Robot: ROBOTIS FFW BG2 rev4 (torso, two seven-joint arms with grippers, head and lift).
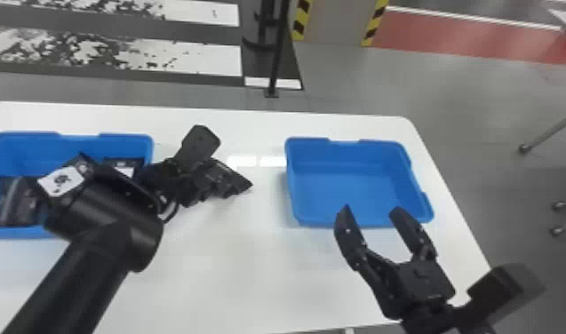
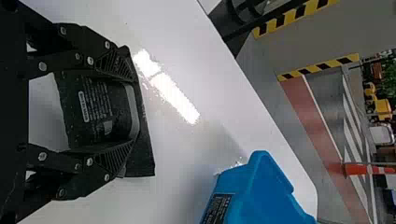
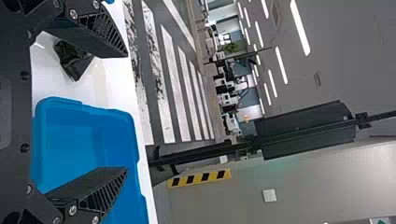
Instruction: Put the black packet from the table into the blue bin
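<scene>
- Between the two bins, nearer the left one: one black packet point(image 2: 100, 109), set well back from the near edge of your table point(image 1: 250, 275).
- At that packet: your left gripper point(image 1: 224, 181), fingers apart, one toward each side of it; whether they grip it, you cannot tell.
- Near the far-right corner: one right blue bin point(image 1: 295, 195), blue floor showing, its right wall just beside the table's right edge.
- Near the far-left corner: one left blue bin point(image 1: 68, 137), holding black packets point(image 1: 17, 202); your left arm crosses above its near-right part.
- At the right bin's near wall, as the head view shows it: your right gripper point(image 1: 370, 211), fingers spread wide, nothing held.
- Room: a narrow stretch of white tabletop separates packet and right bin; a narrow strip runs behind both bins to the far edge.
</scene>
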